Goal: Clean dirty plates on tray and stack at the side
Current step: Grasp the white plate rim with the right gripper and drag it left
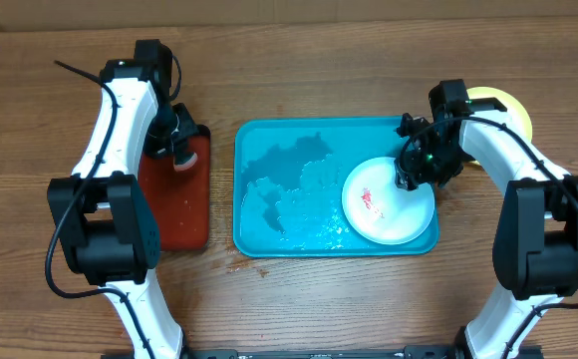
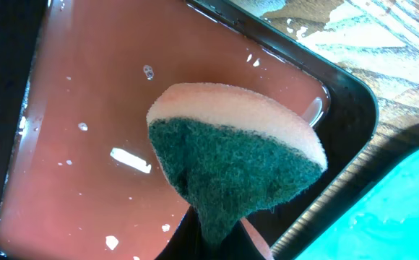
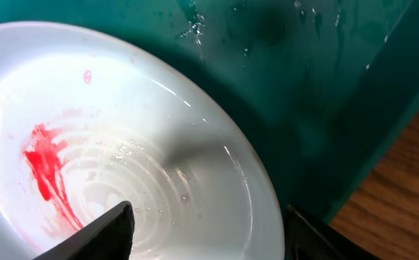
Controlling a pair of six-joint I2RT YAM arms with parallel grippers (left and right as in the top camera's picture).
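A white plate (image 1: 387, 211) with a red smear (image 1: 371, 201) lies in the right end of the wet turquoise tray (image 1: 269, 150). My right gripper (image 1: 418, 168) is open over the plate's far right rim. In the right wrist view its fingers (image 3: 209, 242) straddle the rim of the plate (image 3: 159, 144), one over the plate and one over the tray (image 3: 303, 87); the smear (image 3: 43, 166) is at the left. A yellow-green plate (image 1: 503, 105) sits on the table beyond the right arm. My left gripper (image 1: 175, 142) is shut on a green and pink sponge (image 2: 231, 159).
The sponge hangs over a dark red, black-rimmed tray (image 1: 184, 209) holding shallow water (image 2: 87, 94), left of the turquoise tray (image 2: 397, 209). Water pools across the turquoise tray's floor. Bare wooden table lies in front and behind.
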